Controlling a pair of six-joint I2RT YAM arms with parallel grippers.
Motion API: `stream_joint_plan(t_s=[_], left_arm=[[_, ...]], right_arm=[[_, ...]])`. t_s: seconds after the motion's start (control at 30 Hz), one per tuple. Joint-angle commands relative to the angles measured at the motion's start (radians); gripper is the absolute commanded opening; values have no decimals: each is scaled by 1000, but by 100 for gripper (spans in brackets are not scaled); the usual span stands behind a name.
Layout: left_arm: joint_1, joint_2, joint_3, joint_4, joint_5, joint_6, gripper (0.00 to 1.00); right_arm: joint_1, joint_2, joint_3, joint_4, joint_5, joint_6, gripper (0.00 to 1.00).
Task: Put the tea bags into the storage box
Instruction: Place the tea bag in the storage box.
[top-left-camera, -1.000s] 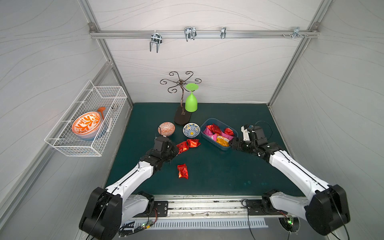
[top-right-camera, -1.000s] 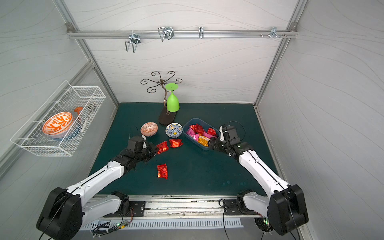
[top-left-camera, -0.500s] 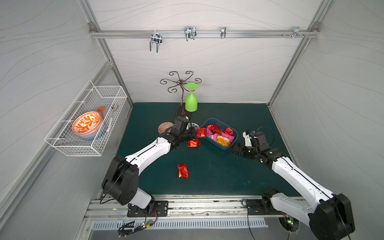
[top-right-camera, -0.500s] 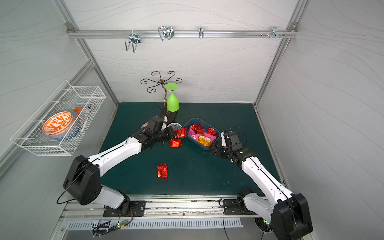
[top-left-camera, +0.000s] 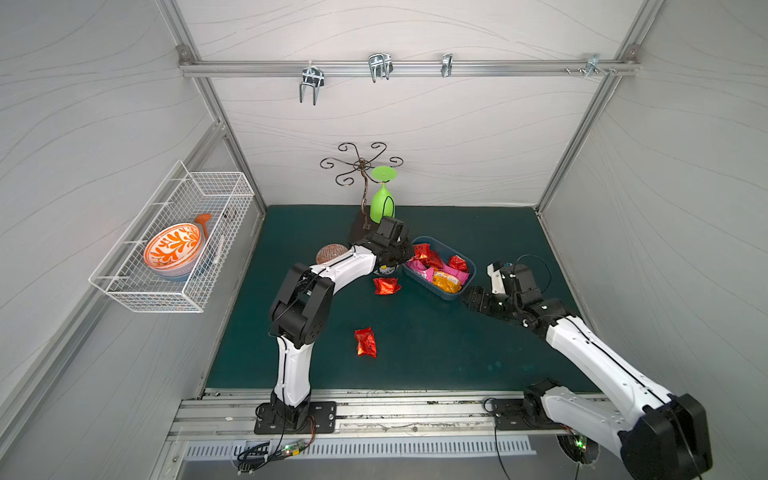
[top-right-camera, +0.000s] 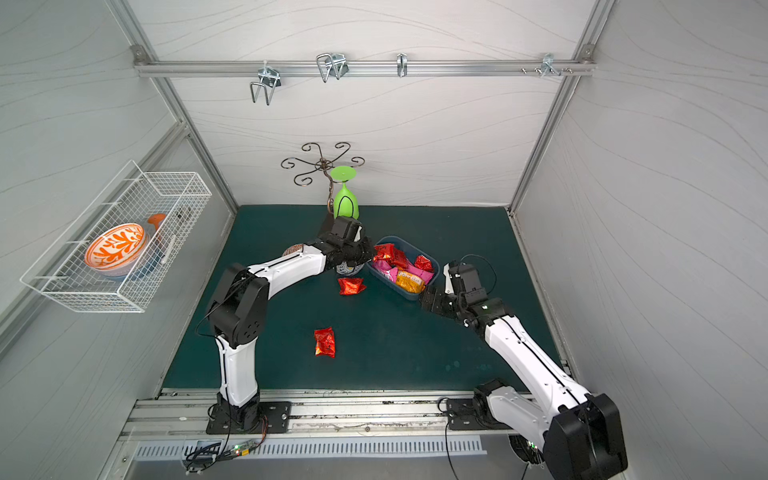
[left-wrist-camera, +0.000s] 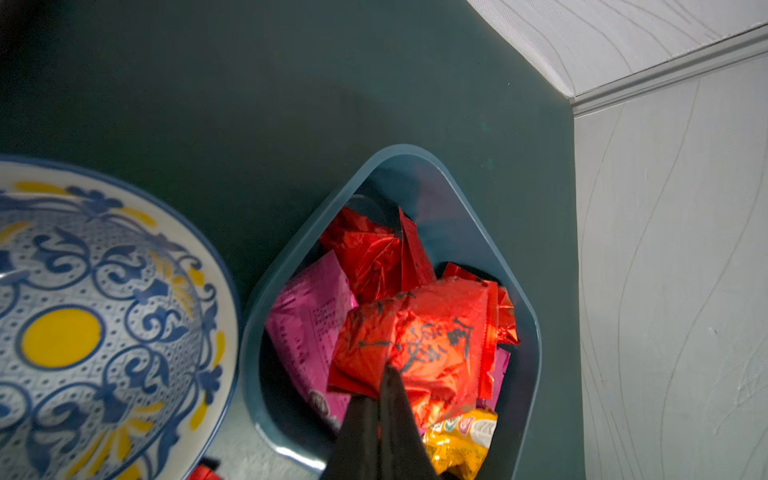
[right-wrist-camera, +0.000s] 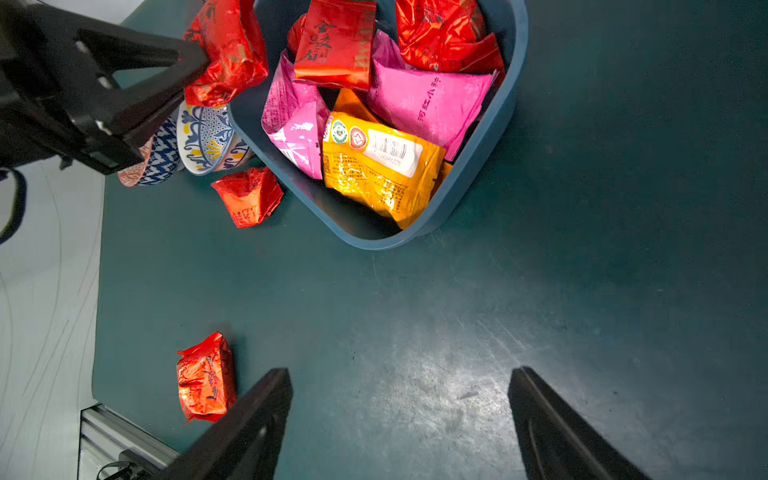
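Where both top views looked down on the worktop (top-left-camera: 415, 374), the left hand (top-left-camera: 409, 254) hung over the storage box (top-left-camera: 472, 270) with a red tea bag (top-left-camera: 421, 251) pinched in it. A nearer loose tea bag (top-left-camera: 386, 286) lay close outside the box, and a farther loose tea bag (top-left-camera: 365, 341) lay well apart. The right hand (top-left-camera: 469, 297) sat just beside the box's near corner.

In the left wrist view, the closed jaws gripped that bag's corner above pink, red and yellow bags inside the box, with a patterned bowl (left-wrist-camera: 83, 324) alongside.

In the right wrist view, the right hand's jaws stood wide apart, holding nothing.
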Motion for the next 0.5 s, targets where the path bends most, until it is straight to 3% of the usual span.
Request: stream_joint_plan(t_s=[0.0,0.17,0.33,0.47], left_arm=[[-16,44,73,-3,29,-22,0],[-23,74,95,-18,32,-33,2],[-23,47,89,-36,7,-16,30],[-24,-10,59,-43,-27,9,41]], right_arm=[[6,-16,-1,-21,8,2,87],[6,-15,7,-23,12,-7,86],[71,2,64,-81,98,-66,85],[161,46,118,-85,143,-91,85]])
